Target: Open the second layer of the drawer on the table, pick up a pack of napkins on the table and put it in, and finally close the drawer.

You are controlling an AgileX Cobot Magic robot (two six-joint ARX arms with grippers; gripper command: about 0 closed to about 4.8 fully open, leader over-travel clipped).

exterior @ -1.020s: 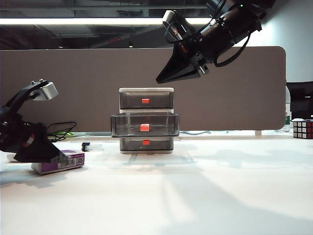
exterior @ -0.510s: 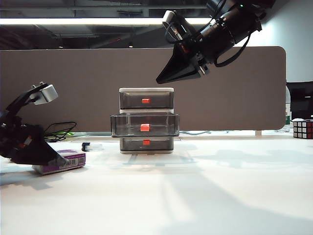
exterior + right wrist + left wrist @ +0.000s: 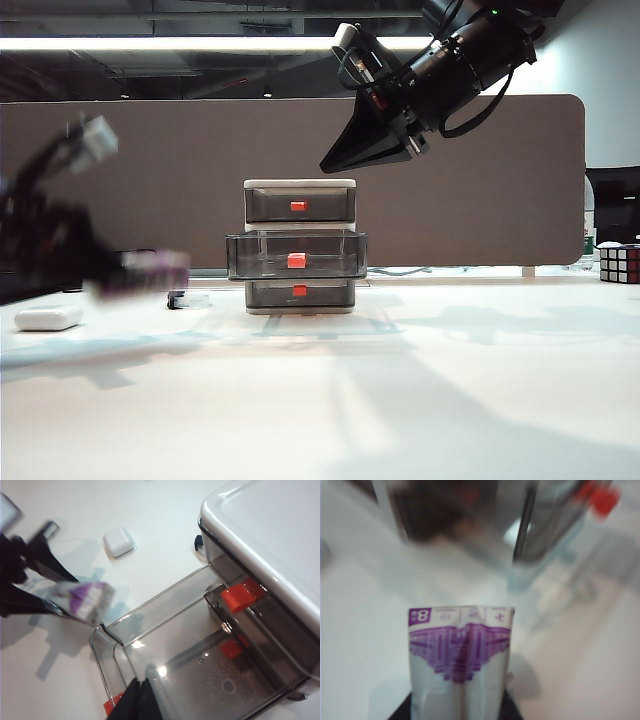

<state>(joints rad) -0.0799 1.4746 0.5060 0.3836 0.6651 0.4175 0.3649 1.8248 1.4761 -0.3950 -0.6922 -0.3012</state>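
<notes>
Left gripper raised at left, fingers clamped on load, right gripper high, fingers together

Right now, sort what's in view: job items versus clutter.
Job items:
- pack of napkins, lifted off the table in the left claw
- second layer of the drawer, pulled open
- drawer
- right claw, raised above the drawer

Clutter:
- white oblong object
- puzzle cube

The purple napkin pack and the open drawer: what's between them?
Nothing but bare table, seen in the right wrist view. The left claw carries the napkin pack just beside the open second drawer.
</notes>
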